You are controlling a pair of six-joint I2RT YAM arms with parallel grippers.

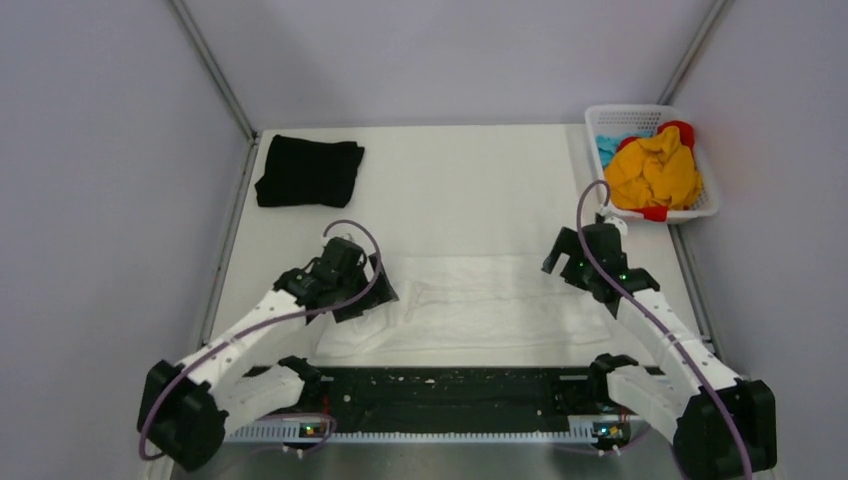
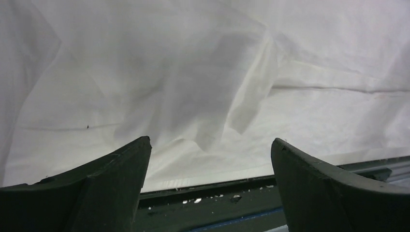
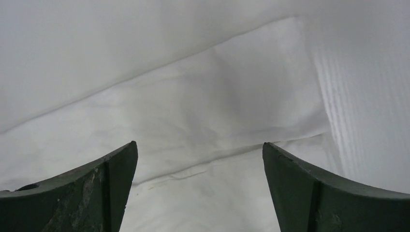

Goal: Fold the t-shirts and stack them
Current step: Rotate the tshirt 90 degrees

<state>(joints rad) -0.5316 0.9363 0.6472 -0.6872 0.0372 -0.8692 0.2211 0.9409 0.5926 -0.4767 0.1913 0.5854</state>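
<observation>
The white t-shirt (image 1: 480, 300) lies as a long flat band across the near middle of the table. It shows in the left wrist view (image 2: 193, 72) and the right wrist view (image 3: 203, 111), wrinkled. The black t-shirt (image 1: 308, 171) lies folded at the far left of the table. My left gripper (image 1: 385, 300) is open and empty over the white shirt's left end, with its jaws wide apart (image 2: 210, 142). My right gripper (image 1: 558, 262) is open and empty over the shirt's right end, with only cloth between its jaws (image 3: 199, 145).
A white lattice basket (image 1: 630, 110) with yellow, red and blue cloth stands at the far right. A black base plate (image 1: 450, 390) runs along the near edge below the white shirt and shows in the left wrist view (image 2: 217, 203). Grey walls surround the table.
</observation>
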